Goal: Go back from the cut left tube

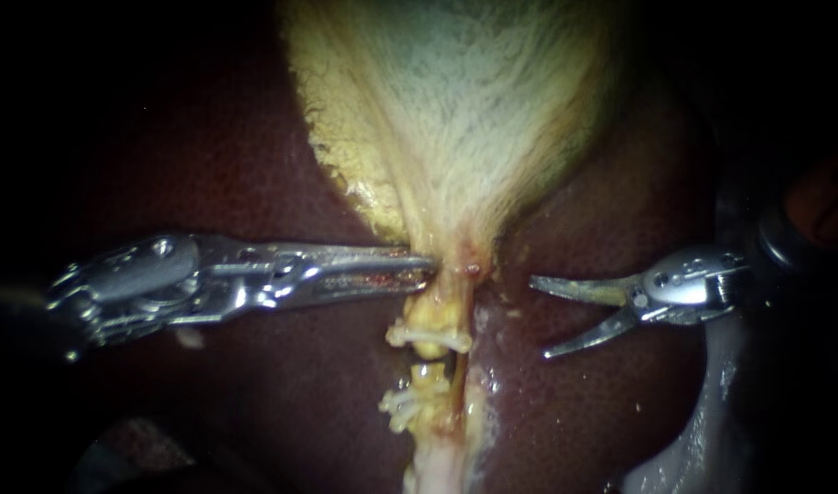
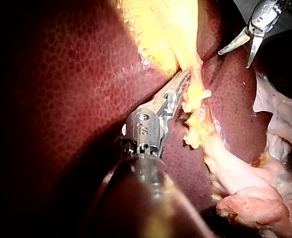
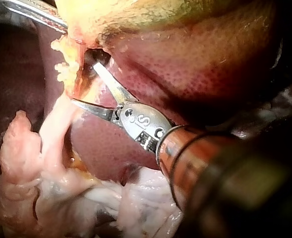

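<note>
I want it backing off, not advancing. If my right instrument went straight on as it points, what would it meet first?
Probably the clipped tube below the gallbladder: the right instrument, open, points at it across bare liver. Depth is unclear.

Left instrument (image 1: 426, 270) level, clamped on gallbladder (image 1: 456, 110); right instrument (image 1: 540, 317) spread wide, pointing toward left.

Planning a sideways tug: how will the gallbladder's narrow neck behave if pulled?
Probably floppy: the gallbladder tapers to a thin, soft-looking neck. Likely slippery, as the liver beside it glistens wet. Possibly tear-prone near the clips.
</note>
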`<state>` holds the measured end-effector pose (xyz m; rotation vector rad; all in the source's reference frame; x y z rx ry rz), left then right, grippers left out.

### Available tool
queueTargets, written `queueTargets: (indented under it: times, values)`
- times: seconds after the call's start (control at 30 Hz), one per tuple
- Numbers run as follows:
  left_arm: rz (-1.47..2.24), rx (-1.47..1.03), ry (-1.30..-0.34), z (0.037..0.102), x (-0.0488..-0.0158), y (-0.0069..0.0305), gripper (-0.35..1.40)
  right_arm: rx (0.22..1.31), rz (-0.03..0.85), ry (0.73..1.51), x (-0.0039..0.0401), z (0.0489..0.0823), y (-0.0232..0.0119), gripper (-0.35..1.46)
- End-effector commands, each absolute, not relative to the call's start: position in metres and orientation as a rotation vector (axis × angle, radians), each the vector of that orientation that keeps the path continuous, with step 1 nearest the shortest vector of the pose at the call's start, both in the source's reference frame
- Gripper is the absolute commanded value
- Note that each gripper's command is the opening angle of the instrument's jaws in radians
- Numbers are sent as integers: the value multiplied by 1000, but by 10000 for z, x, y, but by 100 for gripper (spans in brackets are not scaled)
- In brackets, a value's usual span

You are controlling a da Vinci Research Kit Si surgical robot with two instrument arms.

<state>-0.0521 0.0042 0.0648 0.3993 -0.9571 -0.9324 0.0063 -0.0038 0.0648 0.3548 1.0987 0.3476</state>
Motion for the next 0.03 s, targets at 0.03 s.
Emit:
queueTargets:
  times: [0.03]
  values:
    - [-933,399,-957,647,-520,43,-35,354,349,1103,62,647,-38,143]
